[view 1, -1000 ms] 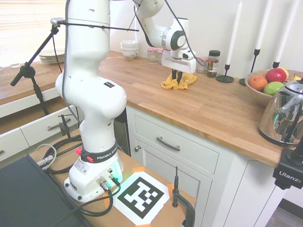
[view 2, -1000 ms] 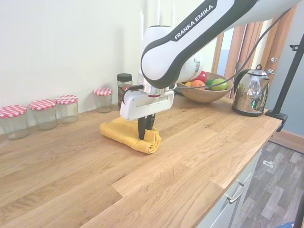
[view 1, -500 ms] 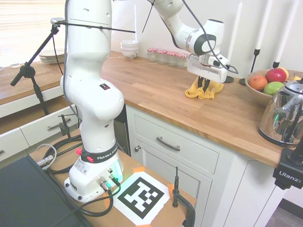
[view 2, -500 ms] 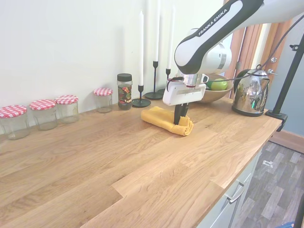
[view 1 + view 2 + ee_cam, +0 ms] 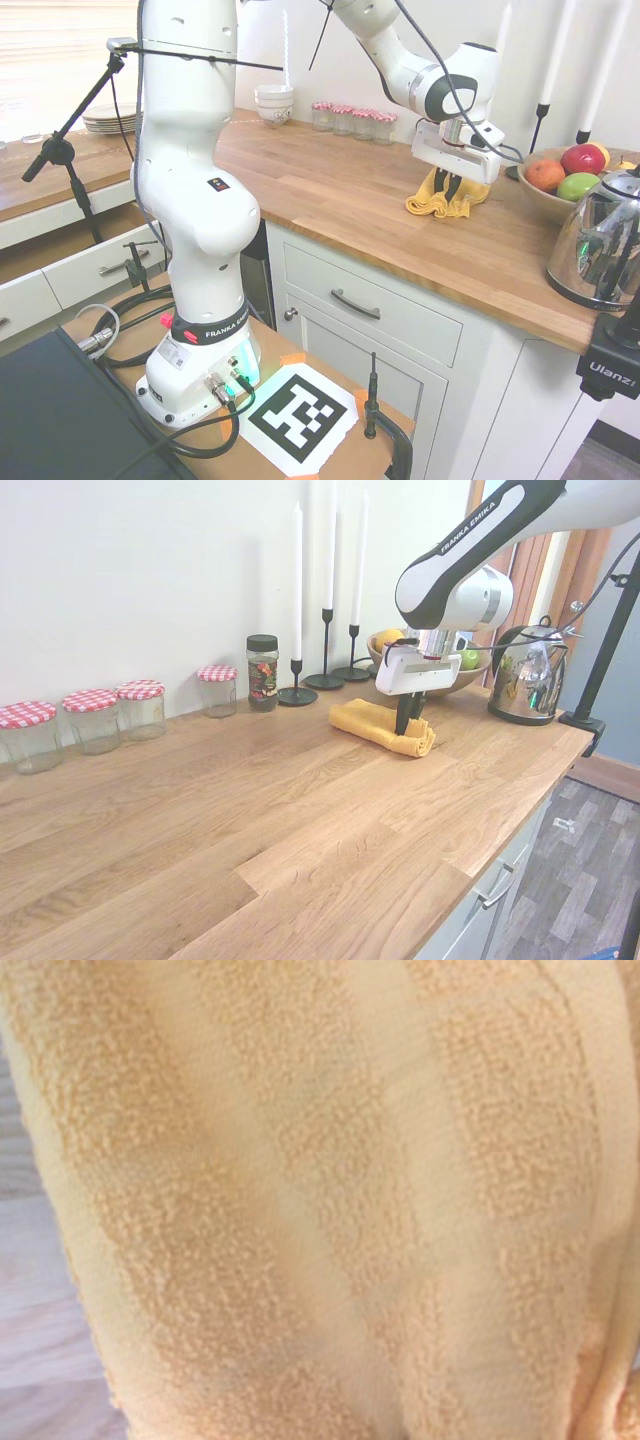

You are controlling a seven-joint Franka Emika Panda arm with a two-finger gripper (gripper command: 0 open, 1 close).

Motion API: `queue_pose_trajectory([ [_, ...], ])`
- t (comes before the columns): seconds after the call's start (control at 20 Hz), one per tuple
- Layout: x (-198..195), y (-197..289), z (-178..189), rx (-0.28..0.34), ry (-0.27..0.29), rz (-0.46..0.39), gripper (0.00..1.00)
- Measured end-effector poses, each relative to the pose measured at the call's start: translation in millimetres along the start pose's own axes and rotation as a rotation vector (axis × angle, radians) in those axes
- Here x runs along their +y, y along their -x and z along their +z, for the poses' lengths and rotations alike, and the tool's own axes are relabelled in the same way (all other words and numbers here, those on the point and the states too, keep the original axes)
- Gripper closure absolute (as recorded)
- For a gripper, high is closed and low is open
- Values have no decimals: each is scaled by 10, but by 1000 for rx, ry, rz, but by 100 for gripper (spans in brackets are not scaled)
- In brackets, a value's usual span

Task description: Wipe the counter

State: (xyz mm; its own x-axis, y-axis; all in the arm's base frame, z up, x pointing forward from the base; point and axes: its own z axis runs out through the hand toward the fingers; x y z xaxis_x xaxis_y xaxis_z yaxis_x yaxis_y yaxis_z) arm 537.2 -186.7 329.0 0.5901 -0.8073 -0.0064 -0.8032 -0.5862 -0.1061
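Right of centre in both exterior frames, the hand [image 5: 409, 723] points straight down, fingers pinched onto a folded yellow cloth [image 5: 377, 723] lying on the honey-brown tabletop [image 5: 250, 820]. Just beyond it sit a fruit bowl [image 5: 541, 193] and a kettle [image 5: 522, 672] (the wrist view shows only yellow terry and a sliver of wood).
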Motion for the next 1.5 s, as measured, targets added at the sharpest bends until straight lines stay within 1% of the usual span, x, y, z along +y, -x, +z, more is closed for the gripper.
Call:
queue_pose_trajectory([
  [0.45, 2, 1, 0, 0, 4, 6, 0],
  [0.85, 180, -106, -16, -2, 9, 46, 0],
  [1.1, 204, -100, -52, -1, 6, 49, 0],
  [1.25, 228, -63, -142, 3, -4, 50, 0],
  [1.5, 251, 20, -408, 8, -28, 46, 0],
])
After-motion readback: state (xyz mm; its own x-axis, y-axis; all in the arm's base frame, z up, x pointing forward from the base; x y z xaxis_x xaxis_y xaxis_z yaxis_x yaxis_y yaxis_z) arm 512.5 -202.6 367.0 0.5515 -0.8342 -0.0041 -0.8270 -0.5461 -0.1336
